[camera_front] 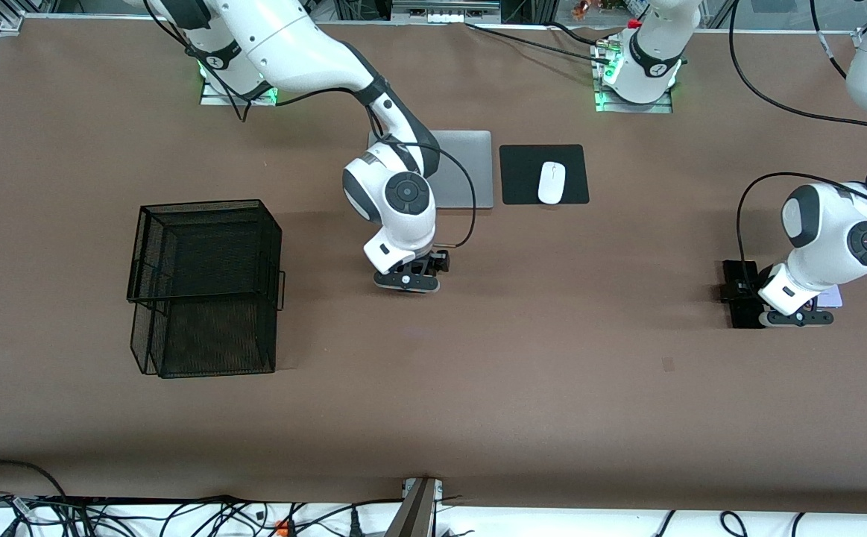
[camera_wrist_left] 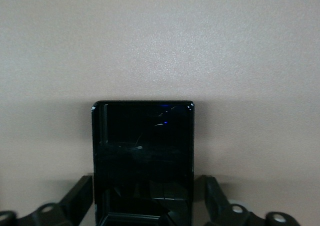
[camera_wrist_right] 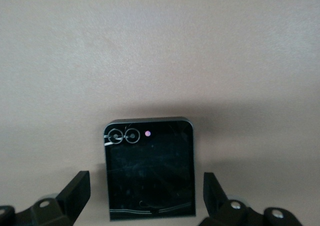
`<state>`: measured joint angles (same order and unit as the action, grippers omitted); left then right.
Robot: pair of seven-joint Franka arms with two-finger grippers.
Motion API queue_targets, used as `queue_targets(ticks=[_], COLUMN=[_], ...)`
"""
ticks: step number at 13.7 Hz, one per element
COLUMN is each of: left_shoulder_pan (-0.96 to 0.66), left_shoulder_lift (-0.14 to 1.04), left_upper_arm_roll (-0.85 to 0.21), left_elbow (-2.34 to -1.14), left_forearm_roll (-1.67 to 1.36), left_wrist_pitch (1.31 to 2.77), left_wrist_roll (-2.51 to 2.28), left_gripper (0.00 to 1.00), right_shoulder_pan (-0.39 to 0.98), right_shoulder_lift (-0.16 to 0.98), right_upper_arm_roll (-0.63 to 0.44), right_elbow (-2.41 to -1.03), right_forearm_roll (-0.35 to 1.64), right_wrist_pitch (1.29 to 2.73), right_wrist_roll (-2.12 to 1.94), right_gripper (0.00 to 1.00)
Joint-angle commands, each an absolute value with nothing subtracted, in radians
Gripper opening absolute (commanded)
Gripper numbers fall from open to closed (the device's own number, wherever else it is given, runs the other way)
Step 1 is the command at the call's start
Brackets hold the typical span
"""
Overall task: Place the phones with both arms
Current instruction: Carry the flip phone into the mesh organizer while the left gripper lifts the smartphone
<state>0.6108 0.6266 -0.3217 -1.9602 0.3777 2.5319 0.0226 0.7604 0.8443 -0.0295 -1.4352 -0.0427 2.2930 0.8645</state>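
My left gripper [camera_front: 795, 317] is open toward the left arm's end of the table. In the left wrist view it [camera_wrist_left: 147, 186] straddles the long slim black slab [camera_wrist_left: 142, 146], a finger [camera_wrist_left: 82, 191] on each side and not closed on it. The slab also shows in the front view [camera_front: 740, 317]. The pale lavender flip phone [camera_front: 830, 297] peeks out beside that gripper. My right gripper [camera_front: 407, 282] is open at mid-table. In the right wrist view it [camera_wrist_right: 146, 181] straddles the squarish black flip phone [camera_wrist_right: 149, 171], fingers [camera_wrist_right: 75, 188] well apart from it. The front view hides that phone.
A black wire-mesh basket [camera_front: 206, 283] stands toward the right arm's end of the table. A silver laptop [camera_front: 470, 168] lies near the bases, partly under the right arm. Beside it a white mouse [camera_front: 551, 182] sits on a black pad [camera_front: 522, 175].
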Motion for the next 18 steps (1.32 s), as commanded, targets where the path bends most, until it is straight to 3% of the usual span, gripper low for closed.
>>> queue_targets(ticks=[1,3,5,6,7,8,9,14,18], left_shoulder_pan=[0.627,0.626,0.623,0.615,0.612,0.614,0.612,0.563,0.483], left_shoulder_lift=[0.617,0.606,0.578,0.556,0.542,0.541,0.541,0.545,0.545], left_upper_arm_roll=[-0.334,-0.336,-0.345,-0.356,-0.374,-0.417,-0.448,-0.577,-0.580], left_elbow=[-1.964,-1.954,-1.951,-1.942,-1.909,-1.848,-1.780,-1.522,-1.424], left_forearm_roll=[0.400,0.400,0.400,0.400,0.400,0.399,0.391,0.382,0.364], left_wrist_pitch=[2.526,2.497,2.462,2.430,2.360,2.248,2.133,1.759,1.629], left_wrist_roll=[0.072,0.084,0.084,0.086,0.086,0.084,0.084,0.078,0.075], left_gripper=[0.22,0.08,0.04,0.04,0.04,0.04,0.04,0.02,0.02], right_shoulder_pan=[0.759,0.759,0.758,0.756,0.756,0.750,0.747,0.701,0.588], right_shoulder_lift=[0.848,0.862,0.868,0.868,0.865,0.858,0.842,0.651,0.482], right_upper_arm_roll=[-0.028,-0.028,-0.028,-0.028,-0.028,-0.028,-0.028,-0.029,-0.052], right_elbow=[-1.447,-1.448,-1.447,-1.448,-1.447,-1.440,-1.434,-1.417,-1.430], right_forearm_roll=[-0.058,-0.058,-0.058,-0.055,-0.054,-0.051,-0.048,-0.014,0.072], right_wrist_pitch=[2.321,2.341,2.347,2.347,2.345,2.338,2.318,2.049,1.792], right_wrist_roll=[0.841,0.833,0.827,0.810,0.796,0.784,0.779,0.761,0.553], right_gripper=[1.00,1.00,1.00,0.86,0.61,0.46,0.39,0.39,0.39])
